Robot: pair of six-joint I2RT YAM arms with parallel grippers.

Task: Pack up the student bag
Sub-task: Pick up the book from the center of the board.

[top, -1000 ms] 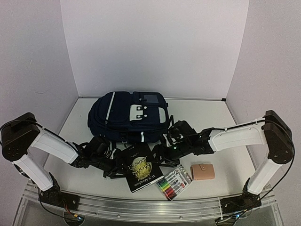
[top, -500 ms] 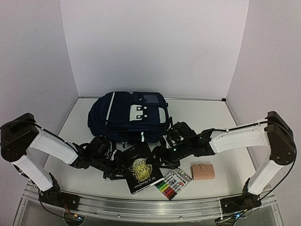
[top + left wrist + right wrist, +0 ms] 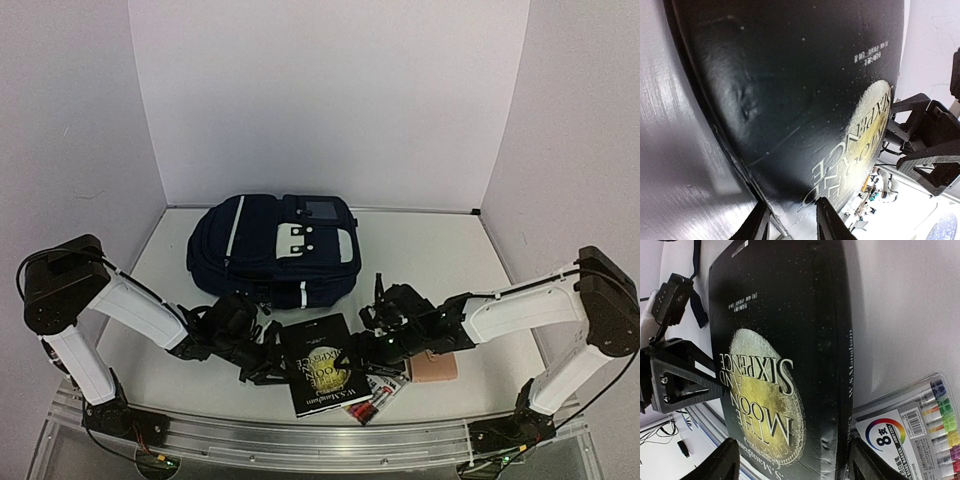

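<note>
Top external view: the bag [image 3: 272, 250] lies flat at the back of the table [image 3: 440, 260], grey patches up, well apart from both grippers. Nearer the arms lies a black book [image 3: 322, 365], one corner over a marker pack [image 3: 380, 398]; a tan wallet [image 3: 437, 368] sits just beside it. Left wrist view: the left gripper [image 3: 792, 202] is partly open astride the book's edge; whether it pinches cannot be told. Right wrist view: the right gripper [image 3: 794, 442] is spread wide at the book's end, the book between its fingers; whether it grips cannot be told.
</note>
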